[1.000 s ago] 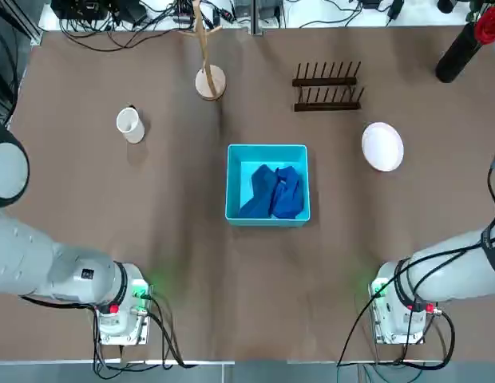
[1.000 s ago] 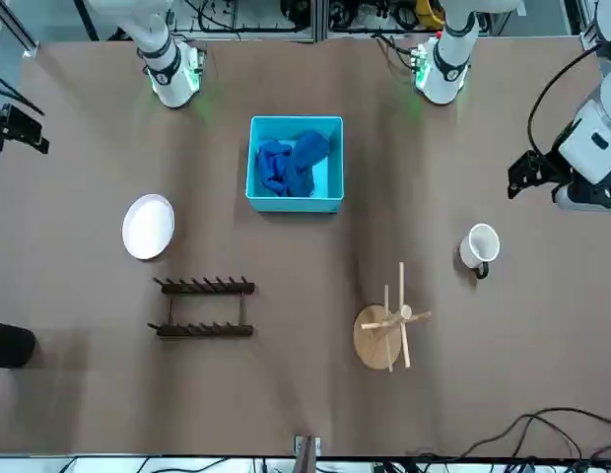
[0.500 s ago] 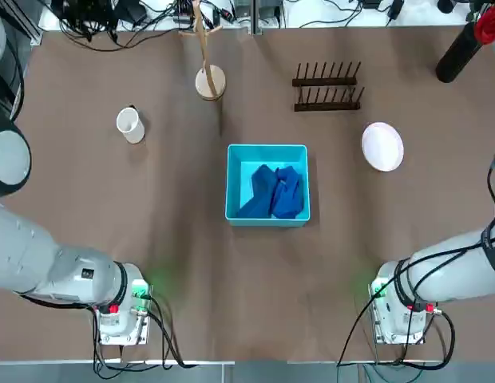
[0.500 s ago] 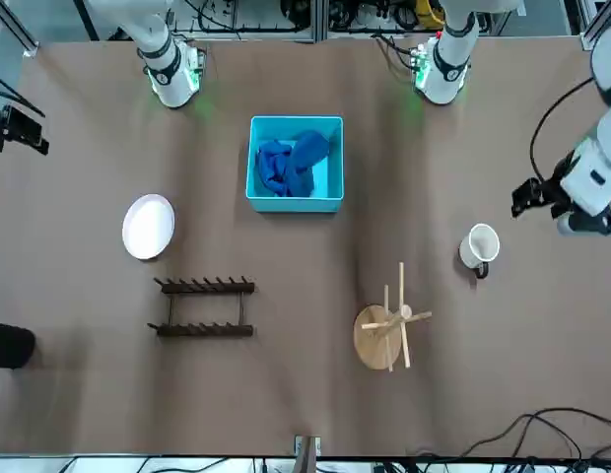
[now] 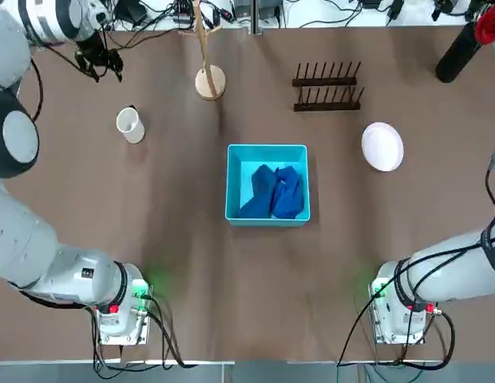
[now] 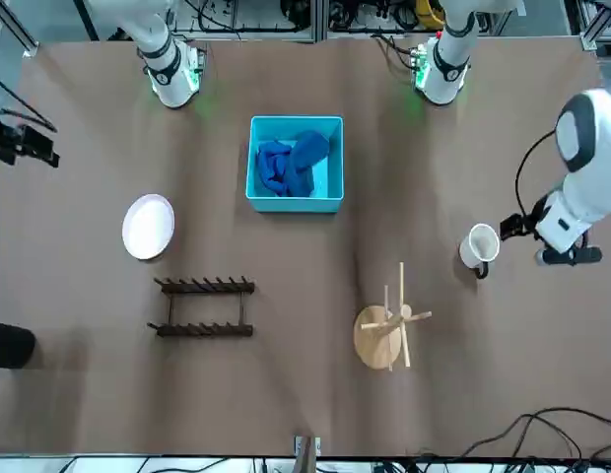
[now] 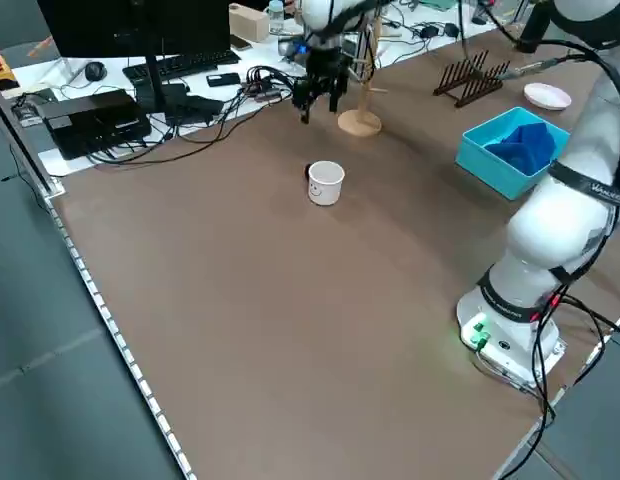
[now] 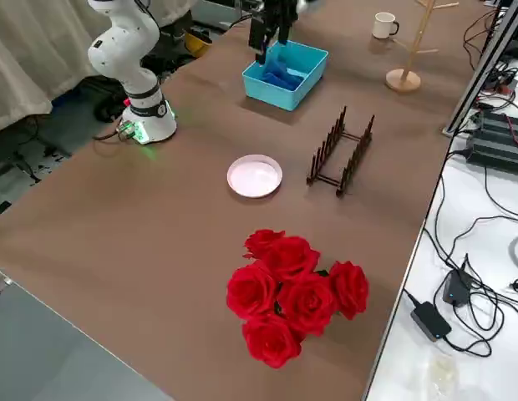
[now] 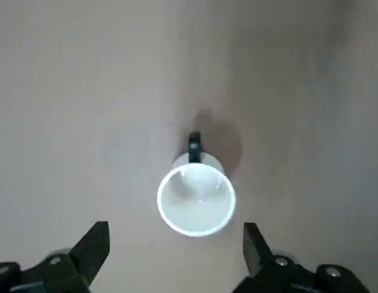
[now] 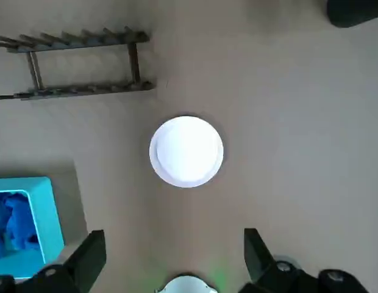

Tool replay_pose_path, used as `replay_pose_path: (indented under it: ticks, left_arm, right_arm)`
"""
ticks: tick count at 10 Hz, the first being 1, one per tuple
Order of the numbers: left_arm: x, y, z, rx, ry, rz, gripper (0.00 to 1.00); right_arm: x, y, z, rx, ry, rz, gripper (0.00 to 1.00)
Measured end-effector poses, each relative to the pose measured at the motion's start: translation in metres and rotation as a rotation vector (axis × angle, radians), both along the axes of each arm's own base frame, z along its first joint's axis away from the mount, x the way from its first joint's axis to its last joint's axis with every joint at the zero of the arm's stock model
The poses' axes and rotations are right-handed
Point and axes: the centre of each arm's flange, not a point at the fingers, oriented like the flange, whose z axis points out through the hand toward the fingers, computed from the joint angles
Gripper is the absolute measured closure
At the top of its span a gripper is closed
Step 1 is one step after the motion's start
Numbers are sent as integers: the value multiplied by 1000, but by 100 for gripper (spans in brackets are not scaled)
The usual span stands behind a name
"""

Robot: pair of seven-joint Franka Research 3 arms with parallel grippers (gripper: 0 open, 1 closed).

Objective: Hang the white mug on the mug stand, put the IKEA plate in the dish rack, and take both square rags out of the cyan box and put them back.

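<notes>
Two grippers are wide open and hold nothing: the left gripper (image 9: 175, 244) hangs above the upright white mug (image 5: 130, 124) near the worktop's far left corner, and the right gripper (image 10: 175, 259) is high over the IKEA plate (image 5: 382, 146) by the right edge.

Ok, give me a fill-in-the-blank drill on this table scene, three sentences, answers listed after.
1. Both square rags lie inside the ____ box.
2. The white mug stands upright on the table with its ____ facing up, nearest the left gripper.
3. The IKEA plate lies flat on the table, not yet in the dish ____.

Missing words: cyan; opening; rack
</notes>
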Motion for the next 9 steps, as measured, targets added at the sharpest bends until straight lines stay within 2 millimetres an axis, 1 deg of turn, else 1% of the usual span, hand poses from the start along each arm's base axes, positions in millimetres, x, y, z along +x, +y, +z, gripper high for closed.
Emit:
replay_pose_path:
  ticks: [1, 2, 4, 5, 6, 7, 8, 9]
  left_arm:
    - [0, 3, -26, -11, 27, 3, 3]
    - [0, 4, -47, -27, 49, 7, 4]
    - [-5, 8, -84, -28, 48, 15, 4]
    - [-12, 14, -99, -23, 34, 26, 4]
    - [-19, 21, -109, -20, 32, 39, 4]
    - [-25, 27, -116, -20, 42, 51, 4]
    - [-29, 30, -120, -20, 52, 57, 6]
    - [-31, 31, -123, -26, 57, 65, 7]
  right_arm:
    - [3, -2, -18, 2, 7, 14, 0]
    - [5, -5, -39, 5, 6, 31, 0]
    - [7, -13, -98, 8, -1, 50, 0]
    - [1, -15, -130, 11, -5, 53, 0]
    - [-9, -15, -159, 13, -17, 55, 0]
    - [-20, -18, -183, 16, -29, 63, 0]
    - [-29, -29, -202, 20, -47, 85, 0]
    - [-39, -50, -222, 23, -66, 111, 0]
